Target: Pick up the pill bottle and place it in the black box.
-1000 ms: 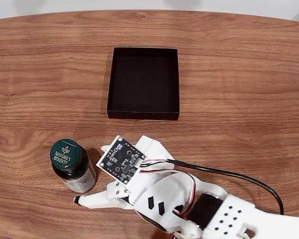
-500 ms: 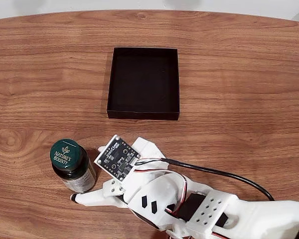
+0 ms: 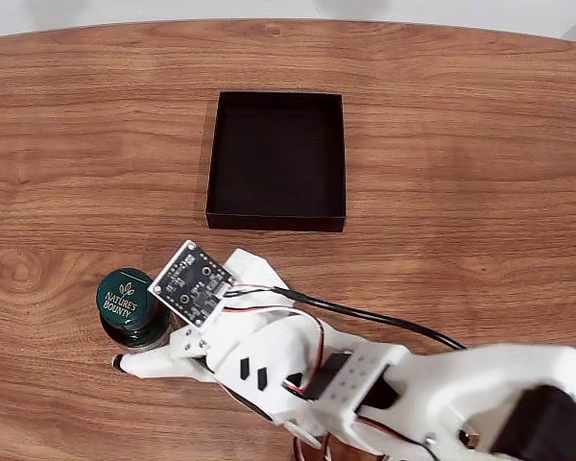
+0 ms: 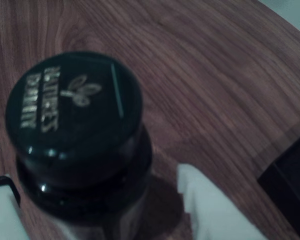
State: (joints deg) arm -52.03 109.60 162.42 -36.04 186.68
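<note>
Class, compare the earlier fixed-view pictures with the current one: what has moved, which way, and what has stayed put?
The gripper has slid left in the fixed view, bringing its fingers to either side of the pill bottle; the wrist view shows gaps, so it is not yet gripped. The bottle stays upright in the same spot, and the black box has not moved.

Open pincer (image 3: pixel 146 338) around upright pill bottle (image 3: pixel 127 305)
</note>
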